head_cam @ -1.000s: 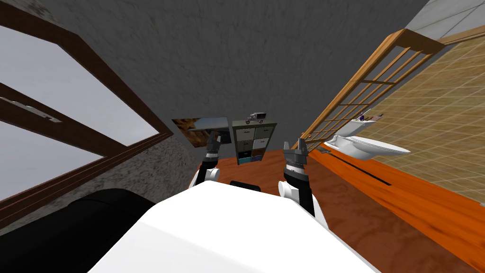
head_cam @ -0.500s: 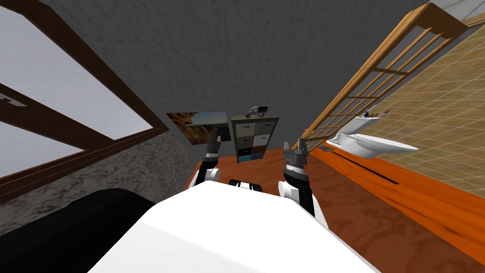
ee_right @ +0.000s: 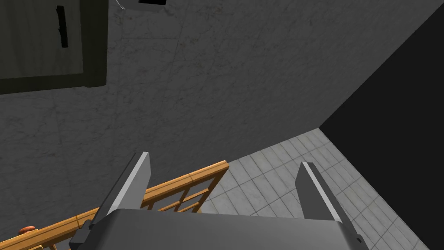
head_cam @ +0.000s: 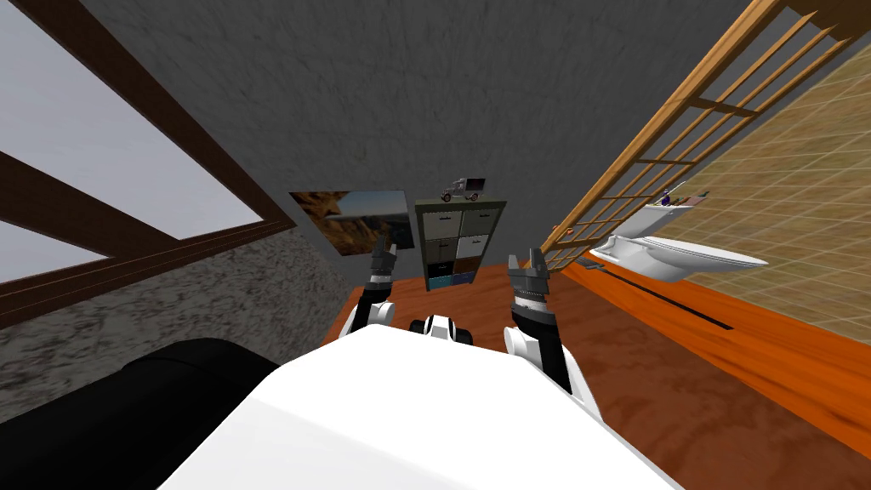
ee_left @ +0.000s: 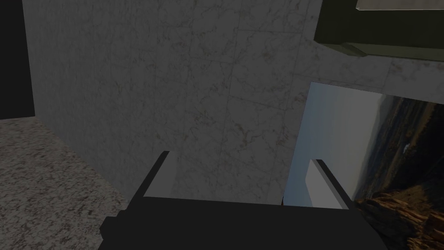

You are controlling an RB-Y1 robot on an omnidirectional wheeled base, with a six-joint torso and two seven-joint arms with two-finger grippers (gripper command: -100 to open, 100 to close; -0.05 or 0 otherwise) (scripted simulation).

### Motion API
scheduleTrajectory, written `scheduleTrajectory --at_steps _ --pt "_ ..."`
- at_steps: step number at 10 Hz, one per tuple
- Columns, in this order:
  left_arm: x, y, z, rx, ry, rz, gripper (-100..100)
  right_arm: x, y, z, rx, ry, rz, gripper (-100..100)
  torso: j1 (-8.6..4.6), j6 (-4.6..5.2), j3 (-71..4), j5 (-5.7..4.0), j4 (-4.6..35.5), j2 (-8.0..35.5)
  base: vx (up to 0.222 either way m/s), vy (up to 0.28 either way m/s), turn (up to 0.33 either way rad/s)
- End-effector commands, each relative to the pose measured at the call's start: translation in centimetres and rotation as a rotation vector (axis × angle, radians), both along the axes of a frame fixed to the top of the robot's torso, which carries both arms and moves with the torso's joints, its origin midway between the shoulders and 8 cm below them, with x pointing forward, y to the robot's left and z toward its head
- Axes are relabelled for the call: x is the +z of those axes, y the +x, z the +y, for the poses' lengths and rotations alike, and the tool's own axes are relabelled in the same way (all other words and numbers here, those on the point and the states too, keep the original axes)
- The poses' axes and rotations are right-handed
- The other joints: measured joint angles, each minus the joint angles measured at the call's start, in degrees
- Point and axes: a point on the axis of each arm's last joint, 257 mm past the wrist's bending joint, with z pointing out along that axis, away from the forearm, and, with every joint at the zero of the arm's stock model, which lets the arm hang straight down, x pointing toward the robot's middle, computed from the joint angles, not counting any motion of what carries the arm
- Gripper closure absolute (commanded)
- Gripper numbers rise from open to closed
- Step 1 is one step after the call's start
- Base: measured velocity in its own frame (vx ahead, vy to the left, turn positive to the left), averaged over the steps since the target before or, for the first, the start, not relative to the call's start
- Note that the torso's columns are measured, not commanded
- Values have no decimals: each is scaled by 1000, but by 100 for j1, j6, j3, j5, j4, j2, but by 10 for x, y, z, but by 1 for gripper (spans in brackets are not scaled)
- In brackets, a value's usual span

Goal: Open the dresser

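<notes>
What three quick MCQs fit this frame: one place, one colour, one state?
1. The truck sits:
A. on the floor
B. on the dresser
C. on the toilet

2. The dresser's frame is:
A. white
B. orange
C. dark olive

3. The left gripper and right gripper are:
A. both open
B. both shut
C. one shut on a handle

Answers:
1. B: the head view shows the truck on the dresser's top.
2. C: the frame is dark olive around pale and dark fronts.
3. A: in each wrist view the jaws stand wide apart with nothing between them.
</notes>
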Motion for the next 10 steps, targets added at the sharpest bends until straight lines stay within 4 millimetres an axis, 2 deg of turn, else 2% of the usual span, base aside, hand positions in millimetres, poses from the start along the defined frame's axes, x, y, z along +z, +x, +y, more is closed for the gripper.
scheduleTrajectory --at_steps 1,10 --pt "0 0 0 0 0 0 0 -4 4 6 -16 -135 18 -100 1 0 -5 0 5 3 41 69 -8" --pt "0 0 0 0 0 0 0 -18 22 11 -229 -712 21 -100 -2 0 -6 -1 7 5 62 111 -12"
